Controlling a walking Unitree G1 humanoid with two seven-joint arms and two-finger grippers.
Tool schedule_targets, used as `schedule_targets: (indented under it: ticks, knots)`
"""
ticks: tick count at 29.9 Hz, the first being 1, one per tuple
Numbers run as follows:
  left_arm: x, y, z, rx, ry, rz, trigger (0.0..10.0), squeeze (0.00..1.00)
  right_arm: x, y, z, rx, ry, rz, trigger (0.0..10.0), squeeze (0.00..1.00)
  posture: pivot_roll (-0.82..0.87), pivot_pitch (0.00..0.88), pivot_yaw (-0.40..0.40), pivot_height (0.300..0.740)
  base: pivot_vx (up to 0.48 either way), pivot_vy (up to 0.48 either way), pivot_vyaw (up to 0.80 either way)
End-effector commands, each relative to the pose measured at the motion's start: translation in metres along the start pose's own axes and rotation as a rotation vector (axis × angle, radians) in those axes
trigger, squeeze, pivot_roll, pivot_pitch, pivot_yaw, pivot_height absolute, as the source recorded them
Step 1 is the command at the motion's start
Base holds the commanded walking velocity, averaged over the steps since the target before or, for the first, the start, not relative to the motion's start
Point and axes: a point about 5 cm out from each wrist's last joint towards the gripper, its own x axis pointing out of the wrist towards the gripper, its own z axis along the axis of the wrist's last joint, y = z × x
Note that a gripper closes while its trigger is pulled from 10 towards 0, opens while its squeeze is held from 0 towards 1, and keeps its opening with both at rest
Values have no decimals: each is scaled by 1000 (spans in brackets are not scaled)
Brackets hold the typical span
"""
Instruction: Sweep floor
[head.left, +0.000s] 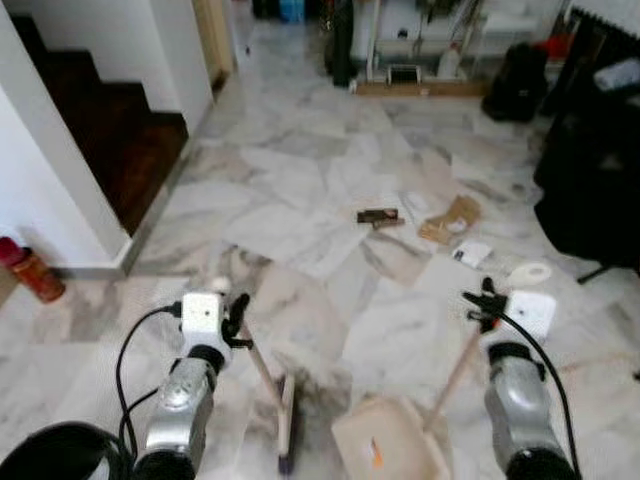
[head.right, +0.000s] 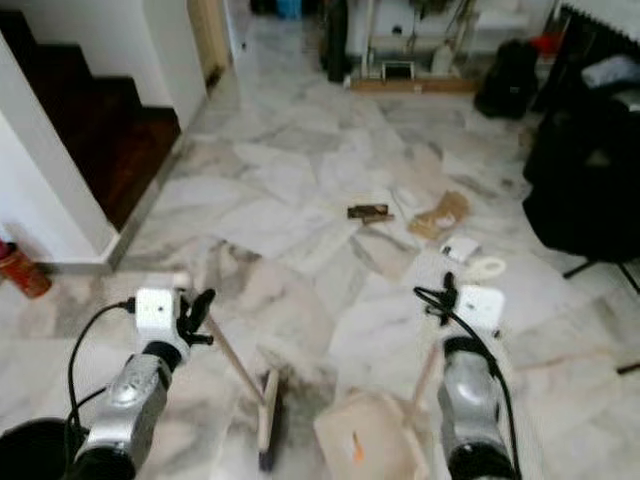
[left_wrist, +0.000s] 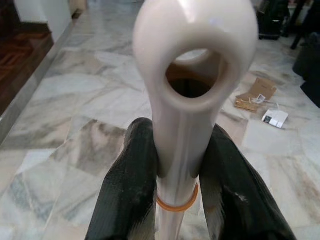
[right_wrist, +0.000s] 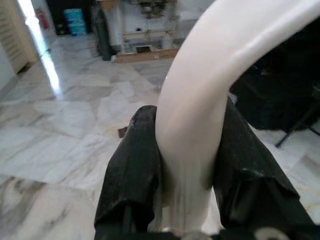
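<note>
A marble floor (head.left: 300, 200) of pale grey-veined tiles spreads ahead, with a dark wooden staircase (head.left: 110, 130) rising on the left behind a white wall. One black chair (head.left: 590, 190) stands at the right edge, and a black bag (head.left: 515, 85) sits further back near a low white shelf unit.

Two silver arms reach forward from the bottom. The left gripper (head.left: 237, 320) has both black fingers (left_wrist: 130, 185) pressed tight against the cream handle of one brush (head.left: 285, 420); the handle ends in a loop with a hole, and an orange ring circles it just below the fingers. The brush's head rests on the floor between the two arms. The right gripper (head.left: 486, 305) is likewise clamped, its fingers (right_wrist: 132, 175) squeezing the curved cream handle of one dustpan (head.left: 390, 440), whose tray lies flat on the floor just beside the brush head.

Litter lies ahead on the tiles, well apart from the brush: one dark brown scrap (head.left: 378, 215), one piece of torn cardboard (head.left: 450, 220) and one small white card (head.left: 472, 253).

One red bottle (head.left: 30, 270) stands at the far left by the wall.
</note>
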Motion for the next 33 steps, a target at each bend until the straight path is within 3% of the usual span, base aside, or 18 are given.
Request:
schedule_targets:
  ticks: [1, 6, 13, 20, 30, 33]
  knots:
    - [4, -8, 2, 6, -10, -17, 10000, 0, 5, -10, 12, -4, -52, -21, 10000, 0, -93, 0, 38, 740, 345, 0, 0]
    - [6, -18, 0, -1, -7, -40, 10000, 0, 3, -17, 15, -18, -62, -18, 10000, 0, -121, 0, 53, 740, 343, 0, 0]
    - [8, -20, 0, 3, 4, -62, 10000, 0, -1, -24, 11, -35, -51, -23, 10000, 0, -117, 0, 74, 740, 344, 0, 0]
    - [10, -13, 6, 19, -9, -66, 10000, 0, 4, -16, 12, -9, -38, -37, 10000, 0, -112, 0, 63, 740, 343, 0, -529]
    - [5, -12, 4, 26, -19, -52, 10000, 0, 3, -8, 8, -5, -24, -10, 10000, 0, -74, 0, 51, 740, 337, 0, 0]
    - [6, -7, 6, 33, -19, -41, 10000, 0, 3, 2, 7, 16, -20, -1, 10000, 0, -64, 0, 49, 740, 336, 0, 0]
